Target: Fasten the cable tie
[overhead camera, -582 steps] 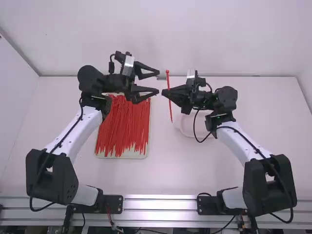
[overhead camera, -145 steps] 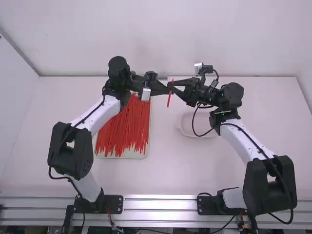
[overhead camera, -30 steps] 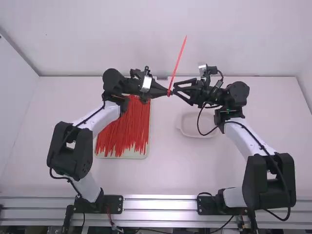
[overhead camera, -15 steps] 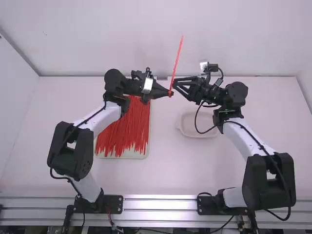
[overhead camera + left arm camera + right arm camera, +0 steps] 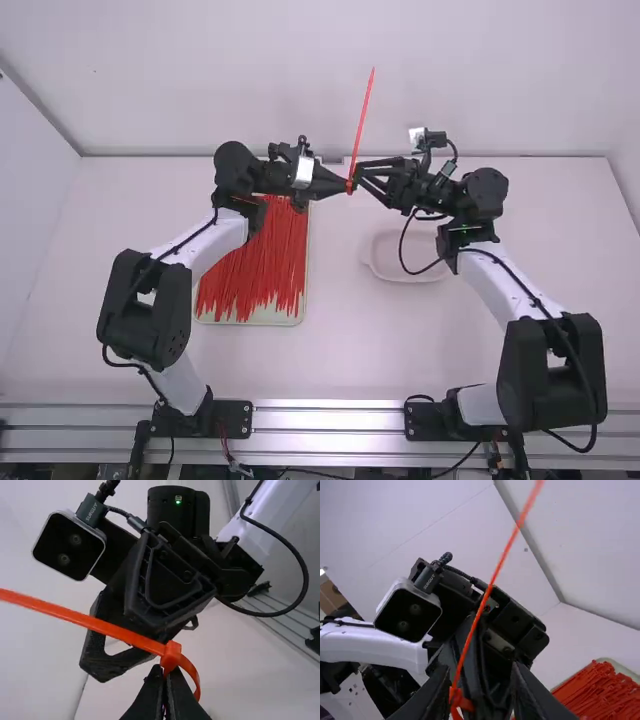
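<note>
A red cable tie [image 5: 359,130] is held above the table's far middle, its long tail slanting up against the back wall. My left gripper [image 5: 338,184] is shut on the tie's small loop just below its head [image 5: 171,652]. My right gripper [image 5: 358,183] faces it from the right, open, its two fingers [image 5: 522,687] spread on either side of the tie [image 5: 495,577] near the head. The tips of the two grippers nearly meet. In the left wrist view the tail [image 5: 75,615] runs off past the right gripper's body [image 5: 165,580].
A tray [image 5: 250,320] piled with dozens of loose red cable ties [image 5: 255,255] lies under the left arm. A shallow white dish [image 5: 400,258] sits on the table below the right arm. The pile of ties [image 5: 592,687] also shows in the right wrist view.
Over the last second the tail and both grippers have barely moved. The left gripper has kept its hold.
</note>
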